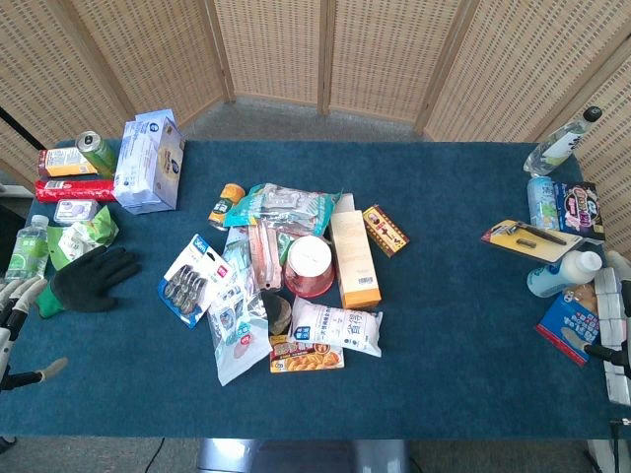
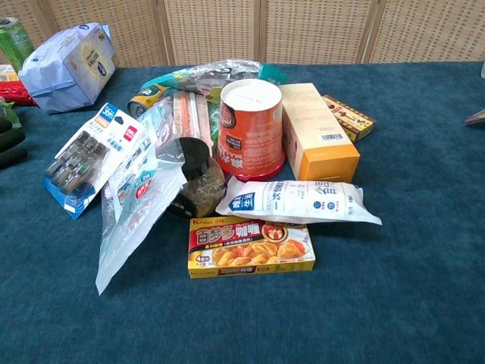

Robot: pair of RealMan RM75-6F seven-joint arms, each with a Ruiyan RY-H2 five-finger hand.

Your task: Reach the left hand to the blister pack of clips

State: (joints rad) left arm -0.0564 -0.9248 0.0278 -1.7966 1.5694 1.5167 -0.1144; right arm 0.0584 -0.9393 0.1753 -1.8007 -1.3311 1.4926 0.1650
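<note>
Over at the counter's (image 1: 444, 325) 9 o'clock edge, the left hand (image 1: 22, 296) is raised, fingers apart, holding nothing. Blister pack of clips (image 1: 187, 281) lies at its 3 o'clock, past the black glove (image 1: 91, 279). I'd go over the glove, palm down. Right hand (image 1: 616, 360) barely shows, can't tell.

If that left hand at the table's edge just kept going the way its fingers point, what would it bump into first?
Probably the black glove. The left hand sits at the table's left edge, pale fingers aimed rightward, with the glove directly ahead. The blister pack of clips lies beyond it. Depth is hard to judge, so the hand might pass above the glove.
</note>
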